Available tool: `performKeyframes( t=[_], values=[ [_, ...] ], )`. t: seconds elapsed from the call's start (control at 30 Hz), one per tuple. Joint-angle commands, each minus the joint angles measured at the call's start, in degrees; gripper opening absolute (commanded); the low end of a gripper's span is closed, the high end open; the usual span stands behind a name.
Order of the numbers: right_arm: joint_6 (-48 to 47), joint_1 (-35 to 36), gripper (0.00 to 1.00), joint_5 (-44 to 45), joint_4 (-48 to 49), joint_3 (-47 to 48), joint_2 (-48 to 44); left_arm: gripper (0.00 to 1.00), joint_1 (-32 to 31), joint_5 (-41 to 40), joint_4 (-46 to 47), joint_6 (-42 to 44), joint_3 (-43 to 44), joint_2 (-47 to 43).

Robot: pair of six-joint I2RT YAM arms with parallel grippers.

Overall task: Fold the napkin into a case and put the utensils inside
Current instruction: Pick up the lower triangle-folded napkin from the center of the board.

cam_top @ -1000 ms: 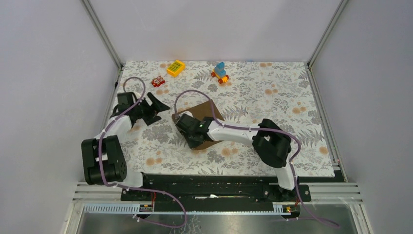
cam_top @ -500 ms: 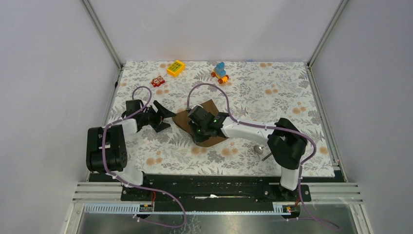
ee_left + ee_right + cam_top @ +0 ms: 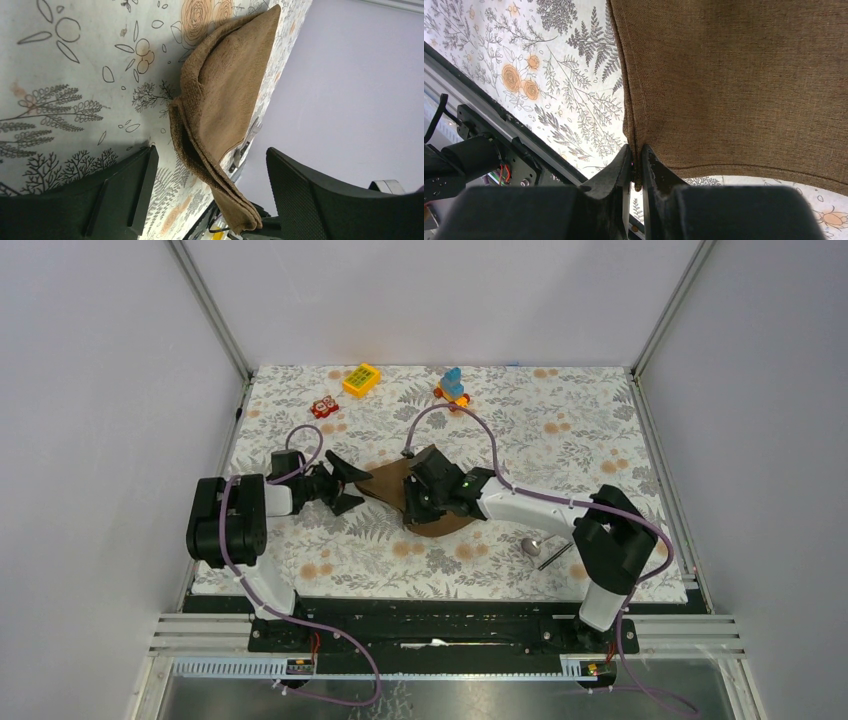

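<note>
You're at the folding step: right pincer pinched shut on the hem of the napkin near the middle of the surface, left pincer gaping wide and empty just beside its doubled corner, so next close left on that corner

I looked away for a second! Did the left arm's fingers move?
Yes. The left fingers slid right and toward the table's near edge, away from the red toy, ending close to the napkin.

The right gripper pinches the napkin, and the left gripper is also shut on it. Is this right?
No. The left gripper is open, jaws wide, not gripping the napkin; the left wrist view shows it. The right gripper does pinch it.
</note>
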Motion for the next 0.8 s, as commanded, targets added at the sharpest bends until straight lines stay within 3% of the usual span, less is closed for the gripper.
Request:
performKeyframes(
  t=[0.0,0.2,0.4,0.63,0.77],
  values=[
    [1.6,-1.3,0.0,-2.6,4.4,-2.1,-4.3,0.81,-0.3,0.3,5.4,-1.3,-0.8,1.8],
    [1.8,-1.7,0.0,-3.2,5.7,-3.8,-5.0,0.61,-0.3,-2.6,0.1,2.4,1.0,1.1],
    [1.1,-1.6,0.0,-4.5,6.2,-4.7,-5.6,0.5,-0.2,-6.4,-6.5,7.6,4.2,-0.9],
    [1.2,-1.7,0.0,-5.6,8.0,-6.9,-6.9,0.52,-0.3,-5.7,-6.5,8.4,5.4,1.3],
    [1.2,-1.7,0.0,-6.1,8.2,-7.6,-7.6,0.4,-0.2,-5.8,-7.6,9.7,6.4,1.3]
  ],
)
